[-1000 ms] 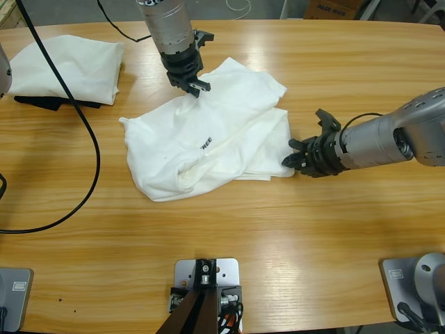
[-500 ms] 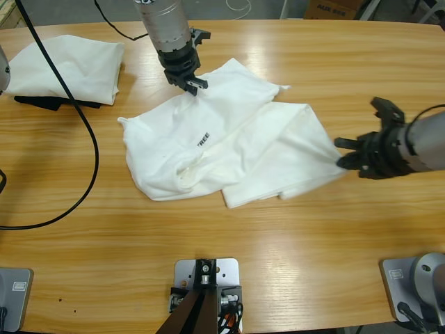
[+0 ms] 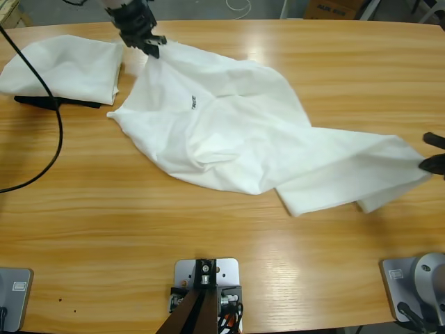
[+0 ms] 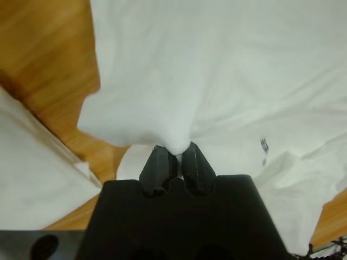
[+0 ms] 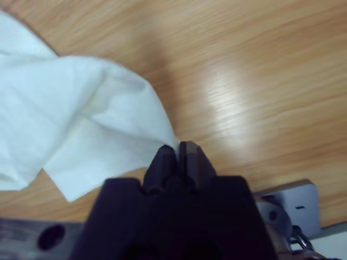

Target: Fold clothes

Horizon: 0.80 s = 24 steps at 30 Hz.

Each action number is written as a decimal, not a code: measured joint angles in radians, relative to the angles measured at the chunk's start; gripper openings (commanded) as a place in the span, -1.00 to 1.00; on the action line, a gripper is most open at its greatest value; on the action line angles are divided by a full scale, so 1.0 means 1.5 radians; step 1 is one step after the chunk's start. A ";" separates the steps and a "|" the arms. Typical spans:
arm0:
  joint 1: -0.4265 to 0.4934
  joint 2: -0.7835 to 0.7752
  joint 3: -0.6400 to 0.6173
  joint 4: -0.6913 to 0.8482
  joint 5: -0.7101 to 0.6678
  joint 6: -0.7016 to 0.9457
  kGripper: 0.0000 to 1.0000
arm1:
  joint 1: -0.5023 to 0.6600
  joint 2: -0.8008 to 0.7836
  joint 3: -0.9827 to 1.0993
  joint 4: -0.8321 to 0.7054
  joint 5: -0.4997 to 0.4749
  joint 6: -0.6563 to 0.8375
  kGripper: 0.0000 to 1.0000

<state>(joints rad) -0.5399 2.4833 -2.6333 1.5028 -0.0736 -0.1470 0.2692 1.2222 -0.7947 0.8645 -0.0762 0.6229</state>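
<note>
The two arms had pulled far apart in the last second. A second before, the T-shirt (image 3: 229,132) lay bunched in the middle of the table (image 3: 139,236). Now it was stretched out long, from the far left corner down to the right edge.

The left gripper (image 3: 151,46) had its jaws pinched shut on a bit of the shirt, with cloth bulging out just past the tips. The rest of the shirt spread away in front of it, and a little black lettering (image 4: 264,144) showed further out. The right gripper (image 3: 432,161) was also pinched shut on a thin corner of the shirt, with the cloth fanning out to one side of its tips and bare wood beyond.

This looked like the spreading-out step, to get the shirt flat before any fold. It was not flat yet. There were still bumps and a doubled flap in the middle.

Another folded shirt (image 3: 66,66) sat just beside the left gripper, with something dark (image 3: 49,103) poking out under it. I could not tell what that was.

The right gripper was mostly cut off at the edge in the high view. I could not tell which part of the shirt each gripper held.
</note>
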 measured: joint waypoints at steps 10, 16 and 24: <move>0.002 -0.007 0.000 0.000 0.012 0.024 -1.00 | -0.023 -0.057 -0.108 0.160 -0.088 -0.019 -1.00; 0.024 0.016 0.000 0.000 0.014 0.027 -1.00 | 0.016 -0.093 -0.149 0.252 -0.068 -0.012 -1.00; 0.046 0.085 0.000 0.000 0.006 0.027 -0.86 | 0.153 -0.117 -0.115 0.236 0.188 0.053 -1.00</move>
<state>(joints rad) -0.4714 2.6107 -2.6334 1.5029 -0.0652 -0.1069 0.4984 1.0471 -0.9666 1.2184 0.2053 0.7018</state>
